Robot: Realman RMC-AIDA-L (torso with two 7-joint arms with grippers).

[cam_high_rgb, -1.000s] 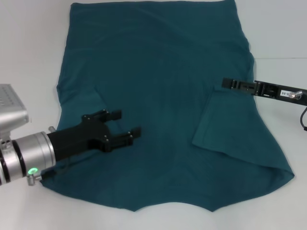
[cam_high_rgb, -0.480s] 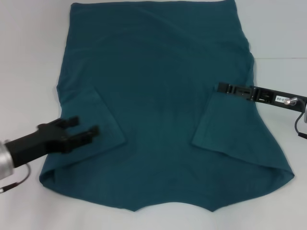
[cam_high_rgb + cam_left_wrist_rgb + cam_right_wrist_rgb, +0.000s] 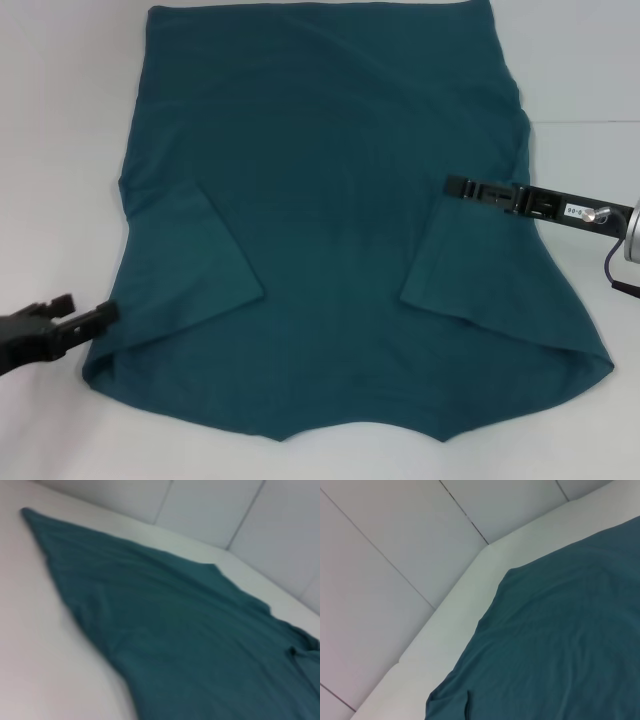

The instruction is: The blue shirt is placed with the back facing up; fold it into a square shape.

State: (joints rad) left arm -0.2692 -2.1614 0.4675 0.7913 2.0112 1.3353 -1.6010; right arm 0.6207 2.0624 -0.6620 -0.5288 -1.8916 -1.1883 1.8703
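The blue shirt (image 3: 330, 200) lies flat on the white table with its plain side up and both short sleeves folded inward onto the body. My left gripper (image 3: 85, 312) is open and holds nothing, low at the shirt's left edge beside the folded left sleeve (image 3: 190, 270). My right gripper (image 3: 465, 187) reaches in from the right, edge-on, its tip at the top corner of the folded right sleeve (image 3: 480, 260). The left wrist view shows the shirt (image 3: 190, 630) spread on the table, and the right wrist view shows its cloth (image 3: 560, 645) too.
The white table (image 3: 60, 120) surrounds the shirt, with bare strips on both sides. A pale panelled wall (image 3: 395, 555) rises behind the table's far edge.
My left gripper has drawn back to the left, off the shirt's middle to its left edge, leaving the left sleeve folded in. The right gripper has crept slightly left.
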